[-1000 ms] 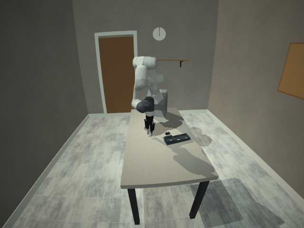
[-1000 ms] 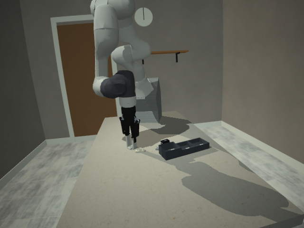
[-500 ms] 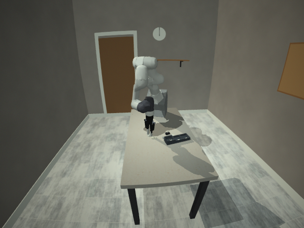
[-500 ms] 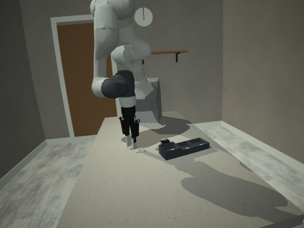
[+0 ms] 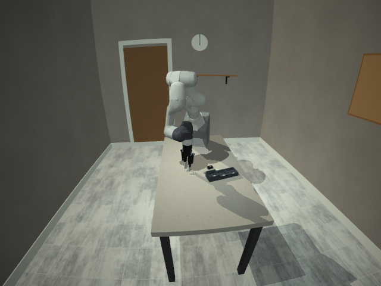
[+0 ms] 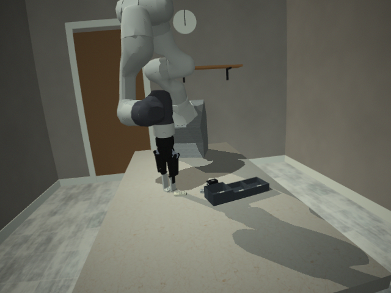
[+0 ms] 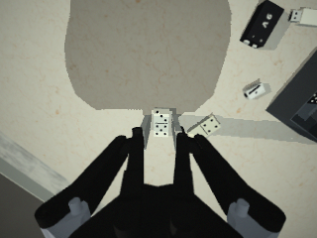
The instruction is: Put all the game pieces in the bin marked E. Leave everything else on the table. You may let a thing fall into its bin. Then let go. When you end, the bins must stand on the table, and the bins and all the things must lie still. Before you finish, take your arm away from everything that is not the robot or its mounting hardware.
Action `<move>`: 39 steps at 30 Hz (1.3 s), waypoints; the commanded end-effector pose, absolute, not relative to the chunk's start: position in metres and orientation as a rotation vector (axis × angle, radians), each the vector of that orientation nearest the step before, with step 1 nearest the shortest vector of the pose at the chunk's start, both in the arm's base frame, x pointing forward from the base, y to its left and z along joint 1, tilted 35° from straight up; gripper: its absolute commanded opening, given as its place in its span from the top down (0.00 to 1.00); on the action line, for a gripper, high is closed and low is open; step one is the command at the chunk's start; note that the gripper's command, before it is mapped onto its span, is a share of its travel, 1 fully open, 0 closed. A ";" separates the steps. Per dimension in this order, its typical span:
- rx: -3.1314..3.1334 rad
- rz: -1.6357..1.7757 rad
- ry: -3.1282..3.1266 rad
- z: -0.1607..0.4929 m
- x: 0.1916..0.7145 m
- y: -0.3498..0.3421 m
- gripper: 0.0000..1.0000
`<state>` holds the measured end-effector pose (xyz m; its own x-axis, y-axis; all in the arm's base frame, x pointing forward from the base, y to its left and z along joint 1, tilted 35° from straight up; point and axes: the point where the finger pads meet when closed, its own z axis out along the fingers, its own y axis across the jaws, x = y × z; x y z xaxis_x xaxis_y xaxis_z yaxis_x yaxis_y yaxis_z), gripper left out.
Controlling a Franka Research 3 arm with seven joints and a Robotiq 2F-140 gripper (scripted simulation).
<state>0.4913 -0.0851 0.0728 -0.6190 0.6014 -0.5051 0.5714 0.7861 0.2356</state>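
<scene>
Toward the surface's [image 5: 184, 203] [image 6: 151, 233] left edge as viewed, your claw [image 5: 187, 169] [image 6: 168, 189] [image 7: 160, 122] stood partly closed around a domino [image 7: 160, 123]; you could not tell whether it gripped. Another domino [image 5: 192, 172] [image 6: 180, 193] [image 7: 206, 126] lay just beside, so at least two remained unbinned.

"Any change since the earlier pictures?"

"None I can make out. The gripper [image 5: 187, 169] [image 6: 168, 190] [image 7: 160, 122] shows no clear shift towards twelve, three, six or nine o'clock."

"And its fingers?"

"No visible change in their spacing, though they're small there, so a slight one could escape me."
</scene>
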 end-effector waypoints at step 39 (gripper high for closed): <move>0.906 0.102 2.375 0.089 0.481 -0.084 0.87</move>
